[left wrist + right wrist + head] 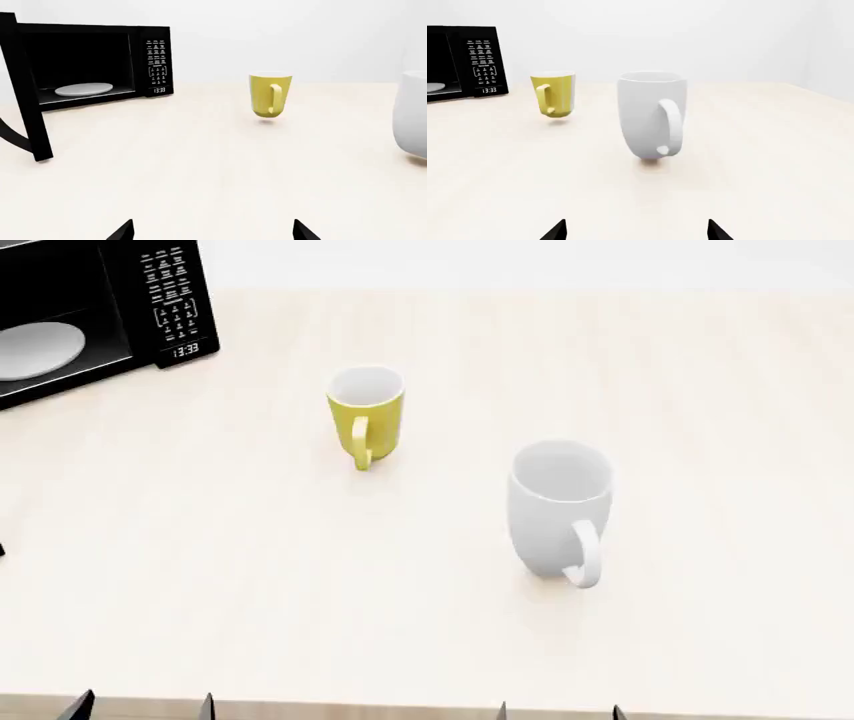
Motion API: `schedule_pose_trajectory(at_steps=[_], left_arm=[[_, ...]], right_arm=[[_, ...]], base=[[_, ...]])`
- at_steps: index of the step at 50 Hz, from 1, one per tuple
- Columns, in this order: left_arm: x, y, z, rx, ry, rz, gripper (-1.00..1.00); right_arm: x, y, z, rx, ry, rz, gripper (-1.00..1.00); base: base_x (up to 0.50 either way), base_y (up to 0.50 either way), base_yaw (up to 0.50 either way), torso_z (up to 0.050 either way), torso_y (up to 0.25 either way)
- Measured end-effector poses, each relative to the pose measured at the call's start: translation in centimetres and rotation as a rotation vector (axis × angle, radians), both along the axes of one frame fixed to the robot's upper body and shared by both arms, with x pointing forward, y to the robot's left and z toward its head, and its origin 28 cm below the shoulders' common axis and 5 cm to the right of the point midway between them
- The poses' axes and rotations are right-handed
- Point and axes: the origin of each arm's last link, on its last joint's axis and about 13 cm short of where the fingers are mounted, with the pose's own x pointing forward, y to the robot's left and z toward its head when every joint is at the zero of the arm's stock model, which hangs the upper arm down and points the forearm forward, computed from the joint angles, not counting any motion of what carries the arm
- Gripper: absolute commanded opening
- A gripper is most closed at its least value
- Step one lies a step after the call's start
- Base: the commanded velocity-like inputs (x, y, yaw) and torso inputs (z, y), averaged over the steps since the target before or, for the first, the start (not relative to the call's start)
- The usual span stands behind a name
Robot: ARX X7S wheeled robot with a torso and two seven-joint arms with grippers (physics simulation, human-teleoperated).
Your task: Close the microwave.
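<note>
The black microwave (100,60) stands at the table's far left with its door (23,95) swung wide open, edge-on towards me. A white turntable plate (83,89) lies inside, and the keypad panel (157,62) shows white digits. It also shows in the head view (94,310) and the right wrist view (464,60). My left gripper (212,231) is open and empty, well short of the microwave; in the head view it (144,708) is at the table's near edge. My right gripper (636,231) is open and empty, and shows in the head view (558,710) too.
A yellow mug (364,412) stands right of the microwave, also in the left wrist view (269,95) and right wrist view (554,94). A larger white mug (561,505) stands nearer, in front of the right gripper (650,117). The light wooden table (721,400) spreads around them.
</note>
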Motion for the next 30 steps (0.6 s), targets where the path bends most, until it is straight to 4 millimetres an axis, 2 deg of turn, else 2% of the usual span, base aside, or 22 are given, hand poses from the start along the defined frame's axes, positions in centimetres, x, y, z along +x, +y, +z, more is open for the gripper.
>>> schedule_pose_trajectory(at_steps=[23,26,30], left_arm=[[-0.1,0.0,0.2,0.009,-0.003,-0.008,1.0],[-0.2,0.1,1.1,0.021,-0.058,0.006,1.0],[-0.4,0.3,3.5,0.051,-0.21,0.041,1.0]], right_arm=[[0.0,0.0,0.3,-0.014,-0.047,0.001,1.0],[0.0,0.0,1.3,-0.013,-0.138,-0.005,1.0],[0.0,-0.2,3.4,0.004,-0.32,-0.019,1.0]], base=[[0.0,0.0,0.0,0.0,0.0],[0.0,0.0,0.0,0.0,0.0],[0.0,0.0,0.0,0.0,0.0]])
